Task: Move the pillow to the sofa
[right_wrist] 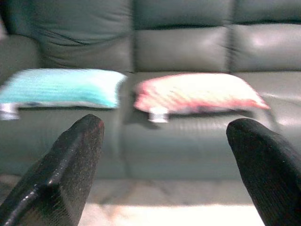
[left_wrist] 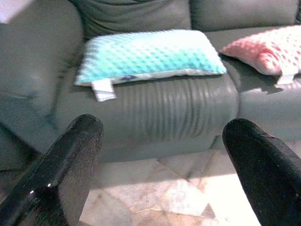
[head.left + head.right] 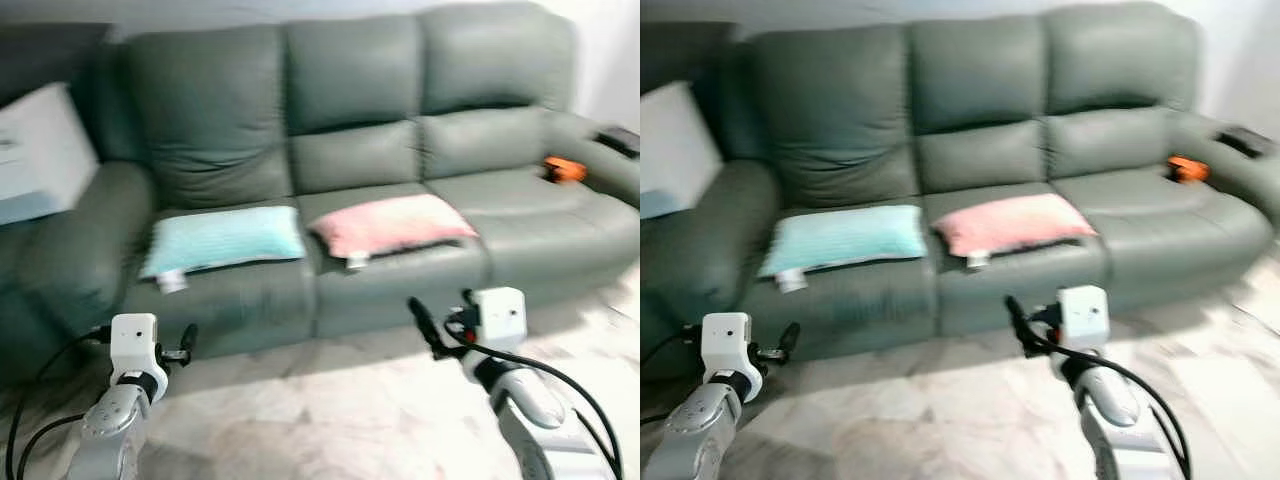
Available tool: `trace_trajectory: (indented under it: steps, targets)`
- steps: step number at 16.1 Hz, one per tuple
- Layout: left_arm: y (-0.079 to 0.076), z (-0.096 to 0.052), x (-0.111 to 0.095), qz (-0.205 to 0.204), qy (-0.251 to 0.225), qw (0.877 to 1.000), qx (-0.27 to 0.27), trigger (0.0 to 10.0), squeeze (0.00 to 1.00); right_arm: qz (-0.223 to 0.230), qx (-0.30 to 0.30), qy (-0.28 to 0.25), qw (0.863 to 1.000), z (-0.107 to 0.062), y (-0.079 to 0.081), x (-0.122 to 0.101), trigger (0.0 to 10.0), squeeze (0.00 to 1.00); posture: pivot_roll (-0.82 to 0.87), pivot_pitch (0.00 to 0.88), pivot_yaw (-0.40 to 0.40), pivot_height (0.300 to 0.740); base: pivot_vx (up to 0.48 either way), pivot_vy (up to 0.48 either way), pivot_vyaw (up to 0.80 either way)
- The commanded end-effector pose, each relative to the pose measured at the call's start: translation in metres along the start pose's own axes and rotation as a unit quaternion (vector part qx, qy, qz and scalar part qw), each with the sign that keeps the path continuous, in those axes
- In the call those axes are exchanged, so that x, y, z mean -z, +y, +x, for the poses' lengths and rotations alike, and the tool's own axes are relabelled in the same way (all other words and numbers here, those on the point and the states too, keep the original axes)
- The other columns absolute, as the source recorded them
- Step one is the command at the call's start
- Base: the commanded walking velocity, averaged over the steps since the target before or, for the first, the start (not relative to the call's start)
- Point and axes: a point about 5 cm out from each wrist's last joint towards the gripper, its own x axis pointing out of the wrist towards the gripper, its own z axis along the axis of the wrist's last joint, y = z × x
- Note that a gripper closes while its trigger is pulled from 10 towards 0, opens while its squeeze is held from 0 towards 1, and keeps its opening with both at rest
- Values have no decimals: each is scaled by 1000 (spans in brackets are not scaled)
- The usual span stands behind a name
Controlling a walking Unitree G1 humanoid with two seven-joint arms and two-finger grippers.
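A grey-green leather sofa (image 3: 360, 110) stretches across the view. A turquoise pillow (image 3: 225, 238) lies flat on its left seat, and a pink pillow (image 3: 388, 223) lies on the middle seat beside it. Both grippers hang low in front of the sofa, over the floor. My left gripper (image 3: 186, 340) is below the turquoise pillow (image 2: 148, 54), open and empty. My right gripper (image 3: 424, 325) is below the pink pillow (image 1: 195, 92), also open and empty. Neither touches a pillow.
A small orange object (image 3: 565, 169) sits on the right seat, with a dark item (image 3: 620, 140) on the right armrest. A white box-like thing (image 3: 40, 150) rests by the left armrest. Pale marble floor (image 3: 330, 410) lies between me and the sofa.
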Motion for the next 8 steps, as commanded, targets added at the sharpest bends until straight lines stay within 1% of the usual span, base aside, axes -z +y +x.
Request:
trace_trajectory:
  steps: [1,2,4,5,6,7,8]
  targets:
    - [15,4,-1,11,1,1000,-26,10000,0,1,-3,1,1000,3,3,3,10000,0,-160,0,29,740,0,0,-756]
    - [19,7,2,11,9,999,-35,10000,0,-2,-2,7,1000,3,3,7,10000,0,-160,0,29,740,0,0,-756]
    - [23,9,5,13,13,999,-44,10000,0,-2,0,13,1000,5,2,11,10000,0,-161,0,27,740,0,0,-756]
    - [28,11,9,23,24,998,-56,10000,0,-4,3,21,1000,6,1,16,10000,0,-162,0,27,740,0,0,-756]
    - [33,12,14,17,33,997,-64,10000,0,-5,6,27,1000,7,0,21,10000,0,-163,0,28,740,0,0,-756]
    - [39,13,27,-10,64,995,-78,10000,0,-2,20,49,999,10,-6,35,10000,0,-166,0,28,740,0,0,-756]
    - [38,13,33,-19,81,993,-79,10000,0,-1,32,66,997,12,-10,46,10000,0,-163,0,24,740,0,0,-756]
